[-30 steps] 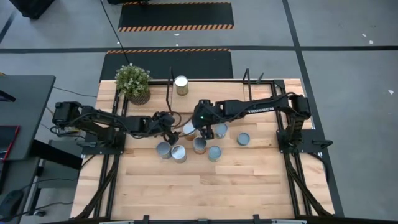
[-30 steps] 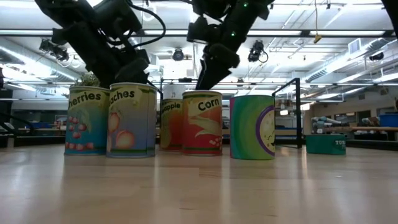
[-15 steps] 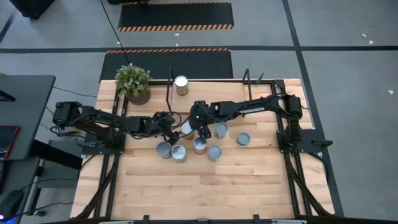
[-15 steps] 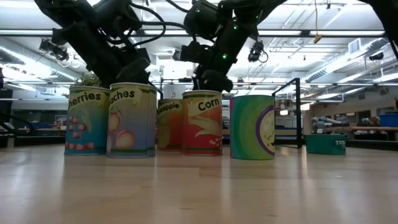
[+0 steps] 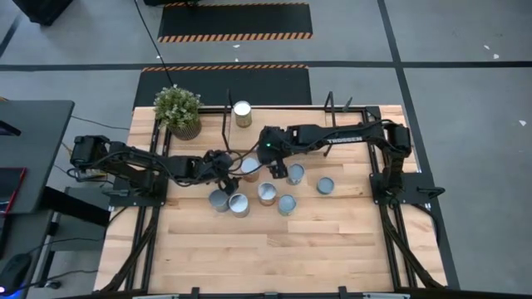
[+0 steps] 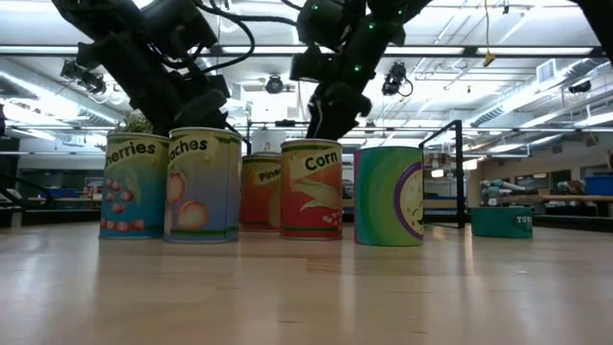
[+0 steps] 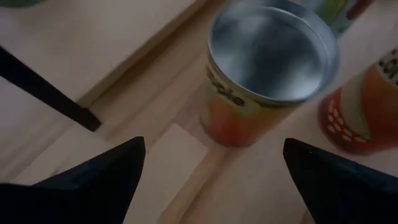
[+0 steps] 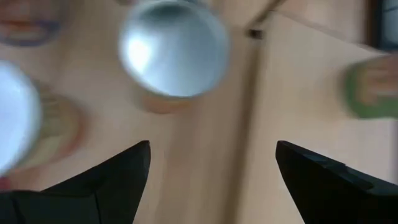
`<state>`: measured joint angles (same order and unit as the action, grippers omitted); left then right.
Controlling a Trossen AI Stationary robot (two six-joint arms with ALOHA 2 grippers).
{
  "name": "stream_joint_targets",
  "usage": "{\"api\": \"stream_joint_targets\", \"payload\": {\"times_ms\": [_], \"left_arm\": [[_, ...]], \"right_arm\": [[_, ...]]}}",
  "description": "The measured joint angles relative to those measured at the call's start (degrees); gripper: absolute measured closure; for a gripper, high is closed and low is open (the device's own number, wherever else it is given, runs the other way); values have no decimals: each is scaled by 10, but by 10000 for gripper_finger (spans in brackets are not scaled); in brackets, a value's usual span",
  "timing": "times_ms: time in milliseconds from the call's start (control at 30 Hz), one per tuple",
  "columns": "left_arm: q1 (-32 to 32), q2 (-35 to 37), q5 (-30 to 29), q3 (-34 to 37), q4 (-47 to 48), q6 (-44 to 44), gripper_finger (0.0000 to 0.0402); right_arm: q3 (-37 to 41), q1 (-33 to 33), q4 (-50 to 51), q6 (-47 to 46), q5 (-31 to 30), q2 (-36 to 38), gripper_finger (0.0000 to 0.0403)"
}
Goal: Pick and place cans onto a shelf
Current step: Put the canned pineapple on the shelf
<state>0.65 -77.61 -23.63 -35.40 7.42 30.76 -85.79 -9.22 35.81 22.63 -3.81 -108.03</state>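
Note:
Several cans stand upright on the tabletop near its middle, among them an orange-labelled can with a silvery top. My left gripper stands open just left of that can, its fingers short of the can's two sides in the left wrist view. My right gripper hangs open above and to the right of the same can, pointing steeply down. One can stands on the shelf at the far edge.
A potted plant stands at the far left, beside the shelf's black upright. Two cans stand close below my left gripper; others crowd the middle. The table's near half is bare wood.
My right gripper has swung a little toward the table's far edge and sunk slightly, staying open, and now hangs nearer the orange-labelled can.

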Motion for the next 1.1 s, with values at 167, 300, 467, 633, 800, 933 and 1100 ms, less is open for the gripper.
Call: {"api": "stream_joint_targets", "payload": {"times_ms": [167,300,467,633,800,933,1100], "left_arm": [[-3,0,-27,0,0,-4,12],[-3,0,-41,0,-1,-1,12],[-5,0,-72,0,-9,-4,12],[-5,-1,-88,0,-31,-14,12],[-5,-7,-101,0,-54,-17,12],[-5,-13,-105,1,-60,-21,12],[-3,-10,-105,0,-60,-29,12]], "right_arm": [[8,-14,-40,30,26,-15,47],[7,-24,-48,42,57,-23,39],[7,-27,-73,46,84,-42,26],[7,-27,-97,53,101,-63,15],[5,-26,-112,57,129,-65,18],[5,-24,-123,59,129,-65,39],[5,-24,-128,55,130,-65,69]]}}
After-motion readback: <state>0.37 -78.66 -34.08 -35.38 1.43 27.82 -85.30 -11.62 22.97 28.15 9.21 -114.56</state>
